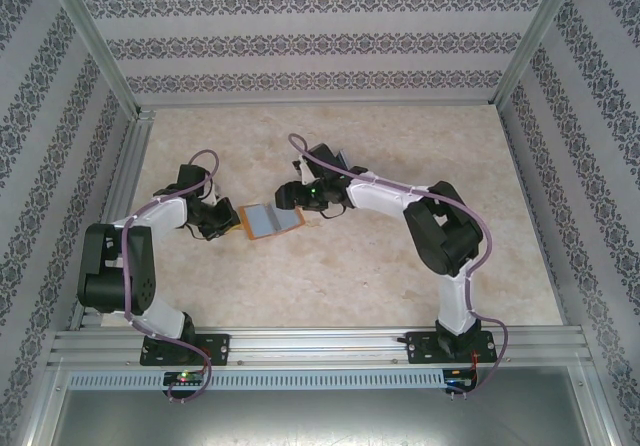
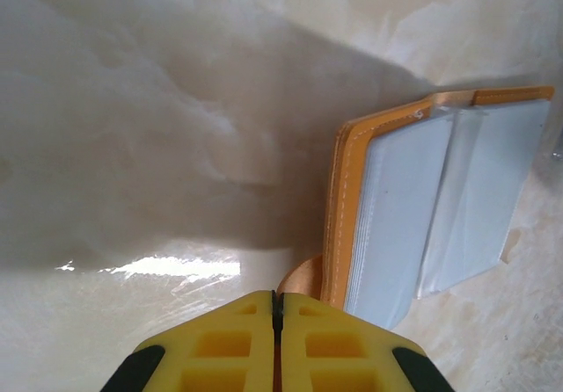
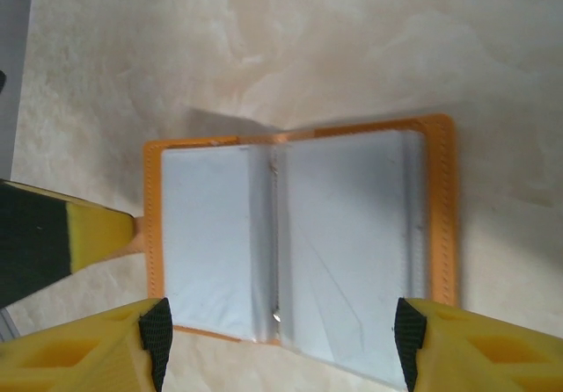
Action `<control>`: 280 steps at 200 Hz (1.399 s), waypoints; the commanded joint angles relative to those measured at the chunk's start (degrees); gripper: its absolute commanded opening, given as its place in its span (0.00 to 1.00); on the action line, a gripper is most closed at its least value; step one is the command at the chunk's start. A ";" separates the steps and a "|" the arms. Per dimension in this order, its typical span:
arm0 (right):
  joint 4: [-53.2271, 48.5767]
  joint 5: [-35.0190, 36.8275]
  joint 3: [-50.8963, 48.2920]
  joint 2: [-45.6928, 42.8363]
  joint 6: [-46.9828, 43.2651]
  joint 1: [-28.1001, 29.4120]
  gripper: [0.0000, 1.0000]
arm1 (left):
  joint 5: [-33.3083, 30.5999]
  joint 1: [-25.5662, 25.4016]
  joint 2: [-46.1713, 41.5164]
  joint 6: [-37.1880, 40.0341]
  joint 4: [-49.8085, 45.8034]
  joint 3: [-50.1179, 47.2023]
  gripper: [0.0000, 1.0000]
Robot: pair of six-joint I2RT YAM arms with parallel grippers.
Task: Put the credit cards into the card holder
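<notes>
1. Spotted the card holder lying open on the surface, clear sleeves facing up, just 9 o'clock of centre in the top view.
2. Got the left pincer pinched tight on its little tab, at the 9 o'clock edge.
3. Got the right pincer spread wide at about 2 o'clock, gripping nothing.

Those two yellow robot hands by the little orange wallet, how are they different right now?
The left arm's fingers are pressed shut; the right arm's fingers stand wide apart. The left arm's fingers seem to pinch the small tab at the edge of the card holder; the right arm's fingers hold nothing and hover over its open pages. Both pairs are yellow with black parts.
</notes>
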 commanded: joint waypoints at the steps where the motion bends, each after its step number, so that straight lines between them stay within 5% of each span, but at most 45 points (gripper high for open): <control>1: -4.92 0.72 4.02 4.25 -1.84 1.01 0.70 | 1.34 0.79 0.83 0.33 2.96 -1.04 0.03; 74: -9.83 3.45 9.34 10.12 -2.80 2.26 0.70 | 2.63 0.80 2.12 1.04 3.59 -1.23 0.03; 178: -5.62 -7.17 19.12 15.68 2.39 6.70 0.70 | 4.79 0.78 6.08 0.33 6.85 -1.61 0.03; 230: 0.57 -14.75 17.15 8.72 6.43 7.78 0.70 | 4.52 0.78 7.12 0.58 6.97 -0.69 0.04; 280: 1.16 -13.90 11.22 0.18 6.16 5.13 0.70 | 4.44 0.78 8.00 0.68 7.58 -0.43 0.04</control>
